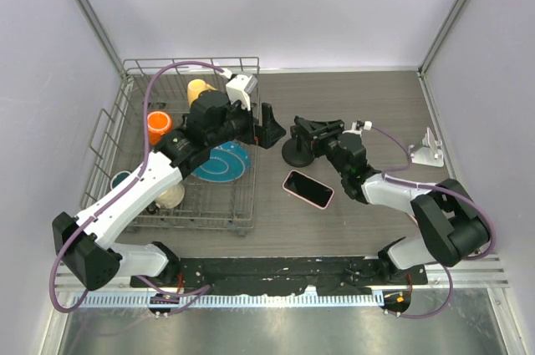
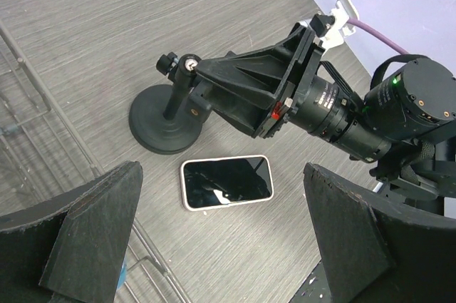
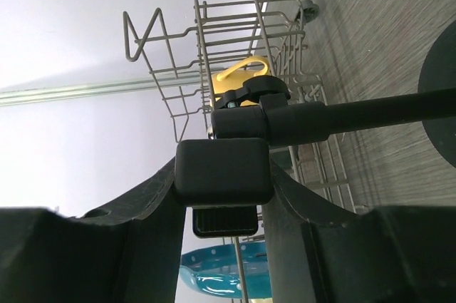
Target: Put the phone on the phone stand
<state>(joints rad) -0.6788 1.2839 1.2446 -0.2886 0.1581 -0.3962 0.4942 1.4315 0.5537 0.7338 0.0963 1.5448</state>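
Black plastic phone stand with a round disc base (image 2: 164,121) is clamped at its top holder between the right gripper (image 1: 316,131) jaws. The pink-edged, dark-screened phone (image 2: 226,182) lies flat just beside them, ungripped. The left gripper (image 1: 269,127) jaws gape wide apart.

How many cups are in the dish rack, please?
4: yellow cup at back, orange cup left, teal cup front-left, cream cup front; the left arm may hide others.

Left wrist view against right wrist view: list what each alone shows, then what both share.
Left wrist only: the phone lying flat, screen up, beside the stand's round base. Right wrist only: a yellow cup in the rack. Both: the stand, with the right gripper clamped on its holder, and rack wires.
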